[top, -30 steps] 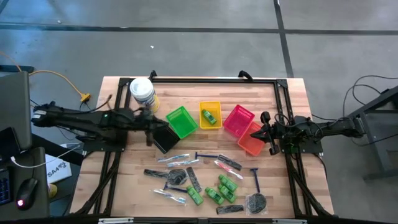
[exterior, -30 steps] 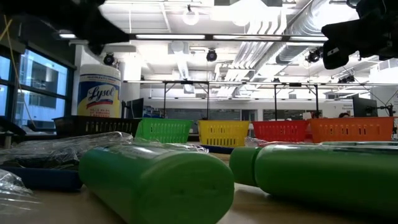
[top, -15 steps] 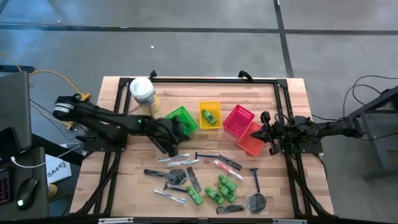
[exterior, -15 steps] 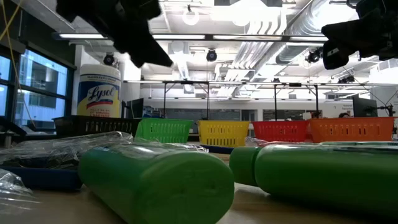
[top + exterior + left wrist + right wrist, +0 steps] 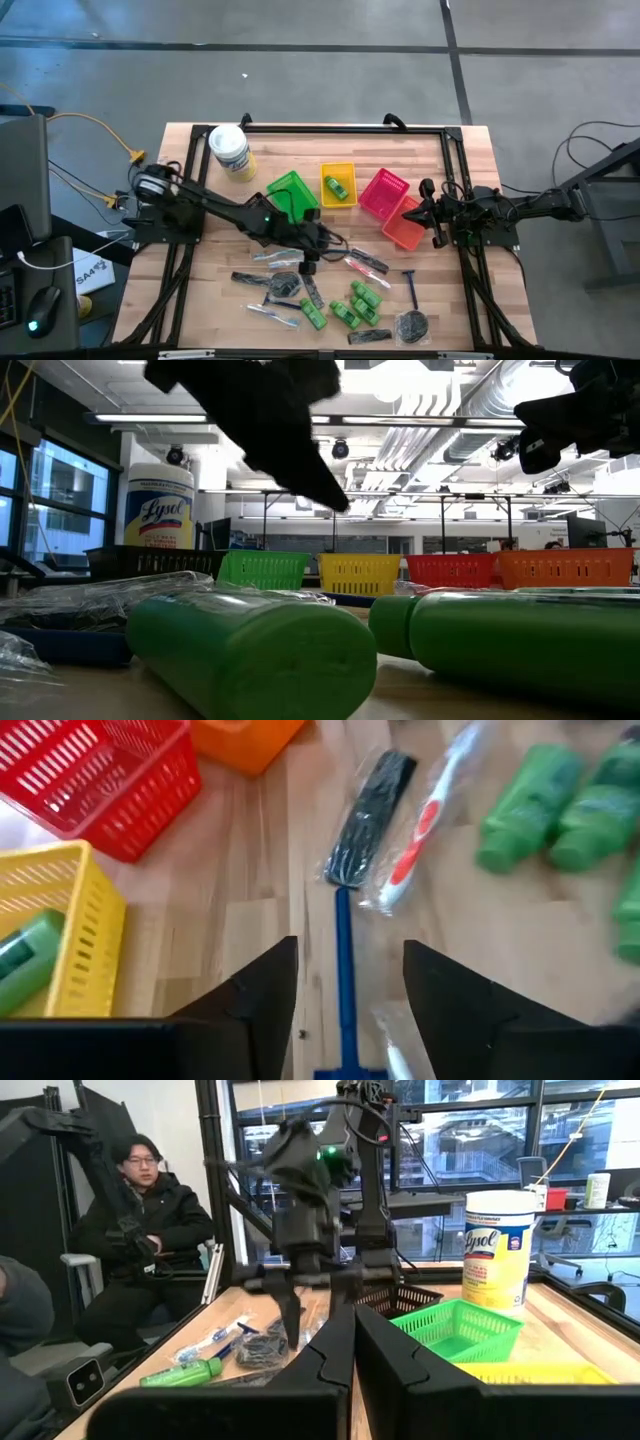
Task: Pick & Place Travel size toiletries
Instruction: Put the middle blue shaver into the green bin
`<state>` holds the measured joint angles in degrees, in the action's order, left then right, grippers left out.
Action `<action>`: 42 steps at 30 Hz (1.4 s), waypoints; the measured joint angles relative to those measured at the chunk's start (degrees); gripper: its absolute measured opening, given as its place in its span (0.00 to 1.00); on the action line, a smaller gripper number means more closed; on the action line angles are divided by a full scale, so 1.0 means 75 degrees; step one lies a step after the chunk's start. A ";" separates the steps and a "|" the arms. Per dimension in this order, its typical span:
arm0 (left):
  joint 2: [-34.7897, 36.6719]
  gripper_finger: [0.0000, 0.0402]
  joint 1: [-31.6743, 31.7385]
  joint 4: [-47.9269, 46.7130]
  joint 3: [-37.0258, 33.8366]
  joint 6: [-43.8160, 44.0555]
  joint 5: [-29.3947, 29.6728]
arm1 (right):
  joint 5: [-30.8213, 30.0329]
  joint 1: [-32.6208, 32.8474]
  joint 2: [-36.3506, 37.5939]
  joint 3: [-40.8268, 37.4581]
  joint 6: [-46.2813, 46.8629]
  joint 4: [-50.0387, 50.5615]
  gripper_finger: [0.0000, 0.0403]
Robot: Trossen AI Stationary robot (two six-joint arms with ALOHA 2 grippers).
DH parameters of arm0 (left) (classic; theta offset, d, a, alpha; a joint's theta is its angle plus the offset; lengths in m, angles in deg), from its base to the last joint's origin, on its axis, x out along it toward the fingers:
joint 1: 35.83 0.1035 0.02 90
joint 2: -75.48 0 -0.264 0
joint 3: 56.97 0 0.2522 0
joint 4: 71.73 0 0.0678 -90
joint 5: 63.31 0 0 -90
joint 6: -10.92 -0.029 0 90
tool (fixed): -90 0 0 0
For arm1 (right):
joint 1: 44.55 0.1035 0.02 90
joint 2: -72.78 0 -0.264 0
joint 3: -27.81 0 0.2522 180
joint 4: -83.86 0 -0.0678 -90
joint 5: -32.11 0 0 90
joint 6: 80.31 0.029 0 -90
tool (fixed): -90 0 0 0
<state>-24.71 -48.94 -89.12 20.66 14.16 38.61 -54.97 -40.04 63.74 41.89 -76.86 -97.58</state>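
Having been swung from beside the black basket out over the toiletries, the left gripper is now held above a blue razor with its jaws spread and empty. The right gripper is kept by the orange basket, jaws closed. Five baskets are counted; five green bottles, one in the yellow basket, the rest on the surface.

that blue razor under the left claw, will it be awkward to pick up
Probably a little. The blue razor looks thin and lies flat on the wood, leaving the open left claw little height to pinch. It seems stiff and light, so it may skid or pivot if nudged.
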 joint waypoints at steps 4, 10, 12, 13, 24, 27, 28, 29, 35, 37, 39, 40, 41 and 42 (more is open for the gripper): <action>-0.0512 0.45 0.0101 0.0010 0.0298 -0.0003 0.0084 | 0.0023 0.0000 0.0000 0.0000 0.0000 0.0065 0.01; -0.1051 0.45 0.0207 -0.0199 0.0537 0.0001 0.0424 | 0.0019 0.0001 -0.0017 0.0000 0.0003 0.0198 0.01; -0.1256 0.45 0.0235 -0.0170 0.0559 0.0001 0.0467 | 0.0023 0.0000 -0.0023 0.0000 0.0003 0.0216 0.01; -0.1320 0.45 0.0261 -0.0219 0.0564 -0.0006 0.0467 | 0.0020 0.0002 -0.0023 0.0000 0.0003 0.0209 0.01; -0.1437 0.45 0.0294 -0.0369 0.0555 0.0000 0.0253 | 0.0006 -0.0001 -0.0023 0.0000 0.0137 0.0198 0.01; -0.1418 0.45 0.0297 -0.0356 0.0588 0.0001 -0.0024 | 0.0006 0.0001 -0.0023 0.0000 0.0140 0.0202 0.01; -0.1418 0.45 0.0298 -0.0357 0.0635 0.0001 -0.0218 | 0.0006 0.0002 -0.0023 0.0000 0.0140 0.0203 0.01; -0.1418 0.45 0.0298 -0.0347 0.0681 0.0004 -0.0390 | 0.0006 0.0001 -0.0023 0.0000 0.0140 0.0209 0.01; -0.1744 0.45 0.0294 -0.0453 0.0874 0.0003 -0.0491 | 0.0003 0.0002 -0.0023 0.0000 0.0140 0.0223 0.01; -0.1881 0.45 0.0294 -0.0375 0.0917 0.0003 -0.0486 | 0.0003 0.0001 -0.0023 0.0000 0.0154 0.0229 0.01; -0.1964 0.45 0.0297 -0.0388 0.0918 0.0022 -0.0484 | 0.0003 0.0000 -0.0023 0.0000 0.0172 0.0232 0.01; -0.2013 0.45 0.0297 -0.0360 0.0926 0.0020 -0.0472 | 0.0006 0.0002 -0.0023 0.0000 0.0172 0.0236 0.01; -0.2040 0.45 0.0297 -0.0322 0.0932 0.0027 -0.0464 | 0.0003 0.0002 -0.0023 0.0000 0.0172 0.0230 0.01; -0.2042 0.45 0.0297 -0.0331 0.0934 0.0026 -0.0454 | 0.0005 0.0002 -0.0023 0.0000 0.0172 0.0233 0.01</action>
<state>-40.02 -46.71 -91.60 27.66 14.36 35.21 -54.93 -40.02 63.57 41.89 -75.57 -95.84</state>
